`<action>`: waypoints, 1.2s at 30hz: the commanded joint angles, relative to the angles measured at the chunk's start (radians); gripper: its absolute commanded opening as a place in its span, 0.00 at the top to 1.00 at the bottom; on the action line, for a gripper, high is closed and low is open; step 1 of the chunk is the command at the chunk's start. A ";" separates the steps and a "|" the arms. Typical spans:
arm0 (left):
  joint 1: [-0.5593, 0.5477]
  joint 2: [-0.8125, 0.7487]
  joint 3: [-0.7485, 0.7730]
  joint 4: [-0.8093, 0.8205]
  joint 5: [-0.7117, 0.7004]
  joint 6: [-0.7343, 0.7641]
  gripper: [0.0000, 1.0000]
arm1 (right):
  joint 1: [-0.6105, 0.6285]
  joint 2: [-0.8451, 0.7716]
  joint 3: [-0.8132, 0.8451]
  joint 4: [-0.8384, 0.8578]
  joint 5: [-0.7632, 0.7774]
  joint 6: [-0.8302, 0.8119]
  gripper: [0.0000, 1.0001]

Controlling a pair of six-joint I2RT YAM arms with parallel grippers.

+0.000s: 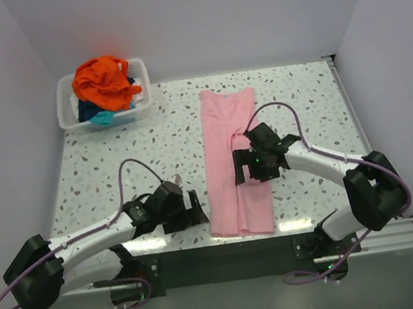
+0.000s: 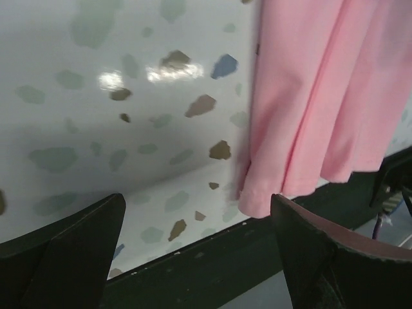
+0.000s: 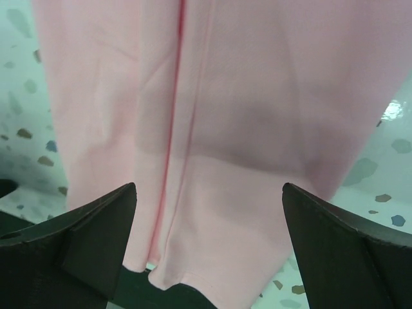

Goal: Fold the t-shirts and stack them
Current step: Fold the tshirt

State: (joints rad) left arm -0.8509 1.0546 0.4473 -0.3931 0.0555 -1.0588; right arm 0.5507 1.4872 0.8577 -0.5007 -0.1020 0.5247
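Observation:
A light pink t-shirt (image 1: 221, 122) lies on the speckled table as a long narrow strip folded lengthwise, its near hem just over the table's front edge. My right gripper (image 1: 243, 168) hovers open over the strip's middle. In the right wrist view the pink t-shirt (image 3: 244, 96) fills the space beyond the right gripper (image 3: 209, 187), with nothing between the fingers. My left gripper (image 1: 197, 206) is open, low over the table just left of the shirt's near-left corner. The left wrist view shows that corner of the t-shirt (image 2: 309, 96) beside the left gripper (image 2: 196, 201). An orange t-shirt (image 1: 104, 80) is heaped in the bin over teal cloth (image 1: 101, 117).
The white plastic bin (image 1: 63, 105) stands at the table's back left corner. White walls close in the left, back and right sides. The dark front rail (image 1: 205, 254) runs below the table's near edge, between the two arm bases.

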 commanded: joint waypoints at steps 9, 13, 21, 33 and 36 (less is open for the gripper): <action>-0.142 0.100 0.034 0.223 0.098 0.014 0.21 | 0.008 -0.306 -0.037 -0.179 0.019 0.015 0.01; -0.163 0.137 0.011 0.299 0.144 0.006 0.37 | 0.009 -0.387 -0.103 -0.248 0.053 0.049 0.01; -0.232 0.238 0.034 0.306 0.138 -0.023 0.60 | 0.008 -0.496 -0.224 -0.308 0.002 0.074 0.01; -0.244 0.274 0.033 0.272 0.043 -0.078 0.61 | 0.009 -0.582 -0.342 -0.289 -0.171 0.080 0.01; -0.244 0.281 0.044 0.276 0.035 -0.073 0.57 | 0.020 -0.578 -0.348 -0.283 -0.197 0.077 0.01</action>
State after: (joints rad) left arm -1.0889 1.3113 0.4740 -0.1120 0.1551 -1.1320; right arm 0.5579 0.9203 0.5156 -0.7929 -0.2375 0.5953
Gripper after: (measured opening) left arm 0.416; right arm 0.987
